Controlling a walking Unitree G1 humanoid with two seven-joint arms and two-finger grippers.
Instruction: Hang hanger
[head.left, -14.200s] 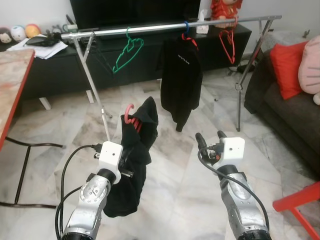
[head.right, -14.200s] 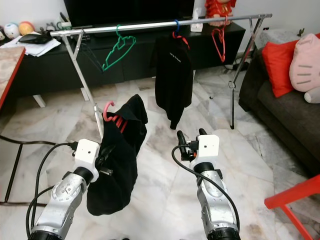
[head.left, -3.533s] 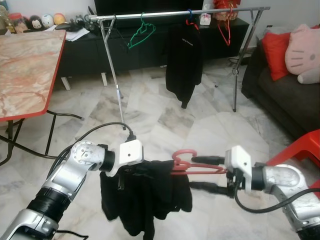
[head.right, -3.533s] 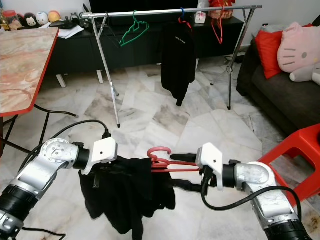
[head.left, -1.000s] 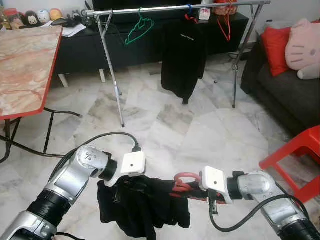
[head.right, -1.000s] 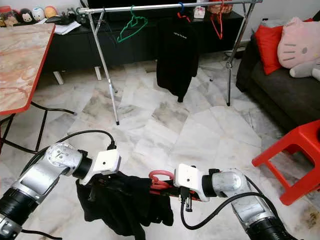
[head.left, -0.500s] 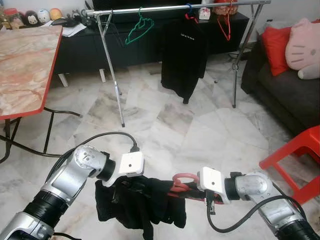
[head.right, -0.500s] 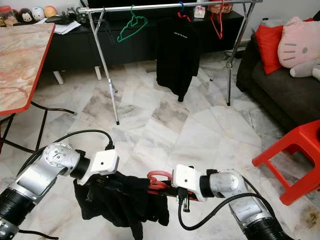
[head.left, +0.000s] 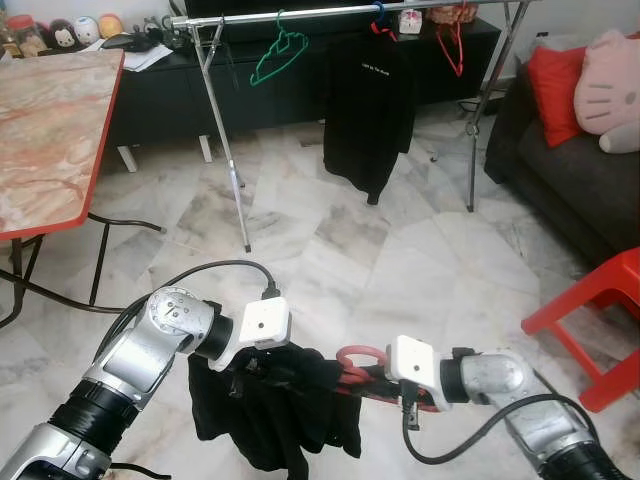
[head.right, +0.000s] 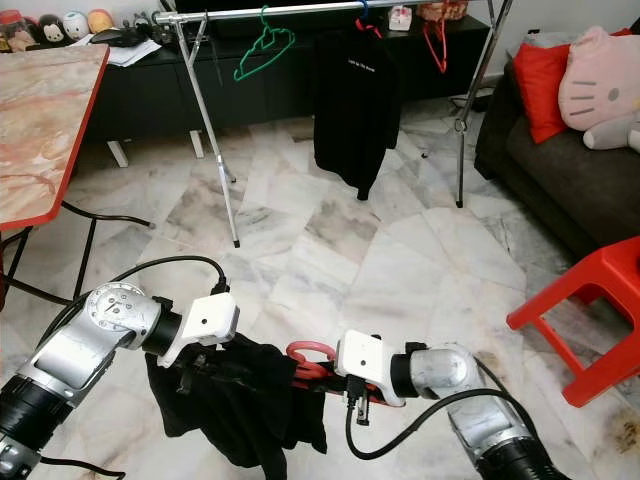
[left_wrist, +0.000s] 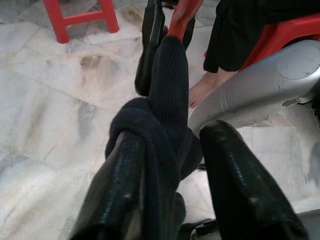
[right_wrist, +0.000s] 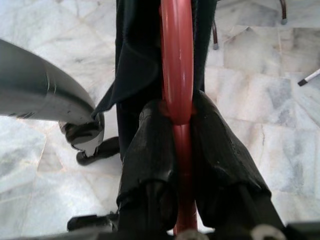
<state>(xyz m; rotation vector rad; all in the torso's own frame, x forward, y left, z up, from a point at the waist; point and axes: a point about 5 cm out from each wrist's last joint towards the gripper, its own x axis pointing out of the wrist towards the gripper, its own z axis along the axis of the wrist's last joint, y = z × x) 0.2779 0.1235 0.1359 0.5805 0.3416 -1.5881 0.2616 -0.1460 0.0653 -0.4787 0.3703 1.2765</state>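
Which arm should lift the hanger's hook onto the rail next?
Right. The right gripper is shut on the red hanger just below its hook; the left gripper is open around the black garment. The rail stands far ahead.

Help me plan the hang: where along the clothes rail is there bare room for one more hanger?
The rail is bare between the green hanger and the hung black garment. Its far right is crowded: that garment, then a red hanger. The right gripper holds the pink-red hanger; the left gripper is open around its black garment.
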